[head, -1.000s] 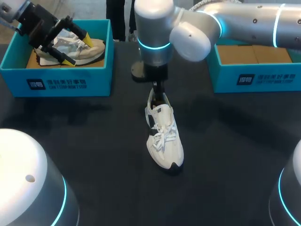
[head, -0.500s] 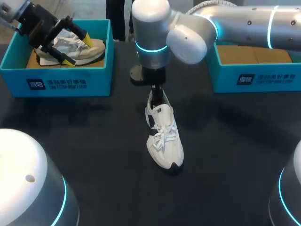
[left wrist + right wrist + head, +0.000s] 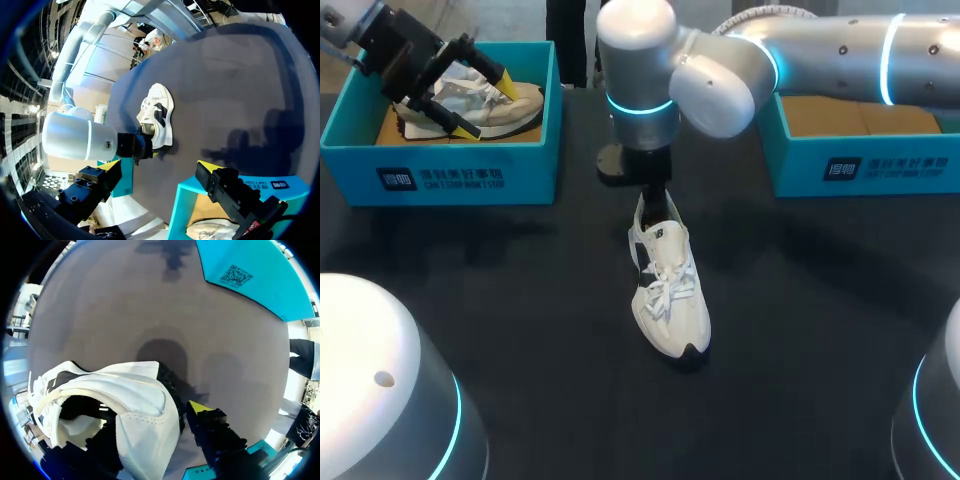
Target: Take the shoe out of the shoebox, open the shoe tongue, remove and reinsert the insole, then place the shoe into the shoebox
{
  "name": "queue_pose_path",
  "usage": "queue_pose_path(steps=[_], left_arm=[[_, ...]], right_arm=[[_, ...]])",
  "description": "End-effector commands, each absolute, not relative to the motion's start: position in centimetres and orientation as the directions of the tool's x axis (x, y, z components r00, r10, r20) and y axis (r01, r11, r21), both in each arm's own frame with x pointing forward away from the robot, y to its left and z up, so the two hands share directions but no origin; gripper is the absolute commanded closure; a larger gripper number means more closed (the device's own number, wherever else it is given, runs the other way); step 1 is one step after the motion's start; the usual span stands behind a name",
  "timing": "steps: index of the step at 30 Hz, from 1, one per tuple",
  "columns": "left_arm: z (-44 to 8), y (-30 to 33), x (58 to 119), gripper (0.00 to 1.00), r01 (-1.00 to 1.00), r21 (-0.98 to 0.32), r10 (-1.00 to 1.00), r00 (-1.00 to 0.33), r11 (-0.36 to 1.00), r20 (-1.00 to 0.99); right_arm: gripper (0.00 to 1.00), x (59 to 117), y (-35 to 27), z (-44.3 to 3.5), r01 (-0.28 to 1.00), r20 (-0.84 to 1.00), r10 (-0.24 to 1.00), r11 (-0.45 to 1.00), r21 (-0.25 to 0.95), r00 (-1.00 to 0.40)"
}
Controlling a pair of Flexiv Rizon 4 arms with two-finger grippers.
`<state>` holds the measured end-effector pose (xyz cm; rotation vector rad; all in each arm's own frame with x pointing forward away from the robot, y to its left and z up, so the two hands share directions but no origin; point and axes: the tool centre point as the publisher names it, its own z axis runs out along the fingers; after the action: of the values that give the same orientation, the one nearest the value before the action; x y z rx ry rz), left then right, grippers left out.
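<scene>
The white shoe [image 3: 667, 290] lies on its sole in the middle of the dark tabletop [image 3: 520, 330], outside both boxes, toe toward the camera and heel toward the far edge. The right arm [image 3: 820, 45] comes in from the right and reaches past the middle, and the right end effector [image 3: 656, 194] comes down on the heel.

The head view hides that grasp under the wrist. The right wrist view shows it: the white heel wall stands between the two fingers, the yellow-tipped one [image 3: 206, 421] against the back of the heel and the other down inside the shoe opening, so the end effector is pinching the heel. The same view shows the shoe's dark interior, which the head view does not.

The left end effector [image 3: 485, 104] hangs spread wide over the left shoebox [image 3: 470, 178], where a second shoe [image 3: 515, 105] lies. In the head view its fingers seem to straddle that shoe. The left wrist view shows them apart, above the box rim, with nothing between them, and takes in the white shoe and the right arm beyond.

The right shoebox [image 3: 860, 165] stands at the far right, showing only a cardboard floor.
</scene>
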<state>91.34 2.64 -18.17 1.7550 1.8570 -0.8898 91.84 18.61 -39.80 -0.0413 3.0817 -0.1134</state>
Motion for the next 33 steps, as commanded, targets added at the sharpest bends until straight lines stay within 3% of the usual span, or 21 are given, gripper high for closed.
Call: queue_pose_path(steps=[1, 7, 14, 24, 33], left_arm=[[-18.1, 2.6, 91.3, 0.00, 0.988, -0.155, 0.712, -0.103, -0.008, -0.694], [-18.1, 2.6, 91.3, 0.00, 0.988, -0.155, 0.712, -0.103, -0.008, -0.694], [-18.1, 2.6, 91.3, 0.00, 0.988, -0.155, 0.712, -0.103, -0.008, -0.694], [-18.1, 2.6, 91.3, 0.00, 0.988, -0.155, 0.712, -0.103, -0.008, -0.694], [-18.1, 2.6, 91.3, 0.00, 0.988, -0.155, 0.712, -0.103, -0.008, -0.694]], right_arm=[[0.54, 92.0, 18.8, -39.9, -0.019, -0.058, -0.024, 0.996, -0.083, -0.998], [0.64, 92.0, 18.8, -39.8, -0.008, -0.056, -0.013, 0.996, -0.086, -0.998], [1.00, 91.8, 18.8, -39.4, 0.020, -0.054, 0.016, 0.996, -0.088, -0.998], [1.00, 91.3, 18.8, -36.0, 0.074, -0.083, 0.064, 0.991, -0.116, -0.994], [1.00, 90.5, 19.2, -30.7, 0.006, -0.096, -0.005, 0.993, -0.115, -0.995]])
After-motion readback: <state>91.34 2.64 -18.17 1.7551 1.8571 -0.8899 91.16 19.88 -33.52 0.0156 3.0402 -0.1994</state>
